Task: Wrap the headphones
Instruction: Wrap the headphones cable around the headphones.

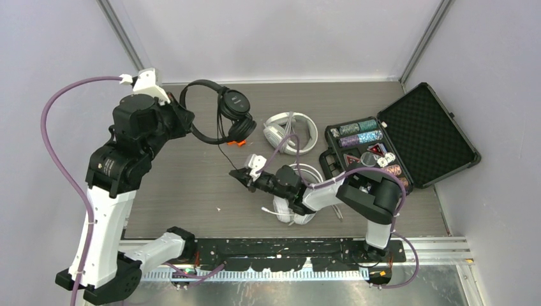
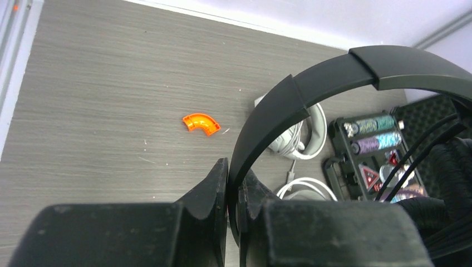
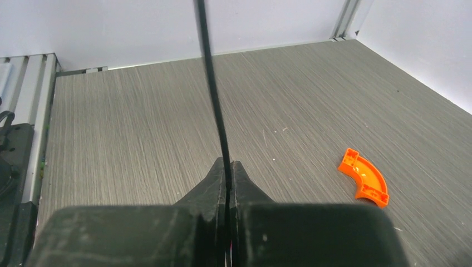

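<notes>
Left fingers (image 2: 211,192) clamp the black headphones (image 1: 233,103) by the smooth arched band (image 2: 334,72); right fingers (image 3: 212,186) pinch their thin cord (image 3: 214,105).

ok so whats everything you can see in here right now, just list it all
black headphones: one, black, held up at the back left
black cord: one, black, running from the black headphones towards the middle of the table
white headphones: two, white, one at the back middle, the other nearer, partly under the right arm
case: one, black, open at the right, foam-lined
chips: several rows, mixed colours, in the case
orange piece: one, orange, curved, lying on the table near the middle
table: one, grey wood grain
left gripper: one, black, shut on the headband of the black headphones
right gripper: one, black, shut on the black cord
</notes>
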Controlling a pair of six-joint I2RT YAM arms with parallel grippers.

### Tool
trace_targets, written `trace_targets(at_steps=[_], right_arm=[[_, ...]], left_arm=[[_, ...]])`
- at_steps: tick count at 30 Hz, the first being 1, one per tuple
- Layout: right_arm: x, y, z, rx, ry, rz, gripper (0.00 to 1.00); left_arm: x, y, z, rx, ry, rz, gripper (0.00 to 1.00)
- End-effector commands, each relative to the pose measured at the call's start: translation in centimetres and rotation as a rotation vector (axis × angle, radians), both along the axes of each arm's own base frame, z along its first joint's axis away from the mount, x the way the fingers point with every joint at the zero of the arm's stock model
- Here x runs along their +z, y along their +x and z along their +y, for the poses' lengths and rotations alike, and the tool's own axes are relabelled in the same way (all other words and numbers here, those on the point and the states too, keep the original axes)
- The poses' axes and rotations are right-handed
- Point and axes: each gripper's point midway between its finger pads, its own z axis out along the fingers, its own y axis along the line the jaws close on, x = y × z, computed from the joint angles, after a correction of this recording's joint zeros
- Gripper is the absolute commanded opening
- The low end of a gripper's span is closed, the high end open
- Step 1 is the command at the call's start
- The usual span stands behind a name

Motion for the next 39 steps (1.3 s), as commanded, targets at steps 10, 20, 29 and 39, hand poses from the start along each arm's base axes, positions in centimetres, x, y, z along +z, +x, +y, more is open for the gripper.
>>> trace_targets(at_steps=[10, 20, 29, 39], right_arm=[[4.2, 3.7, -5.4, -0.115, 0.19, 0.101, 0.01], [4.5, 4.0, -5.8, -0.112, 0.201, 0.115, 0.01], [6.5, 5.4, -9.1, -0.089, 0.241, 0.226, 0.01], [9.1, 4.1, -11.0, -0.081, 0.088, 0.404, 0.01]], left_arm=[[2.4, -1.3, 0.2, -0.08, 0.073, -0.09, 0.0], [3.3, -1.6, -2.2, -0.232, 0.073, -0.116, 0.0], [-1.5, -4.1, -3.3, -0.493, 0.299, -0.016, 0.0], [-7.0, -3.1, -2.3, -0.608, 0.565, -0.001, 0.0]])
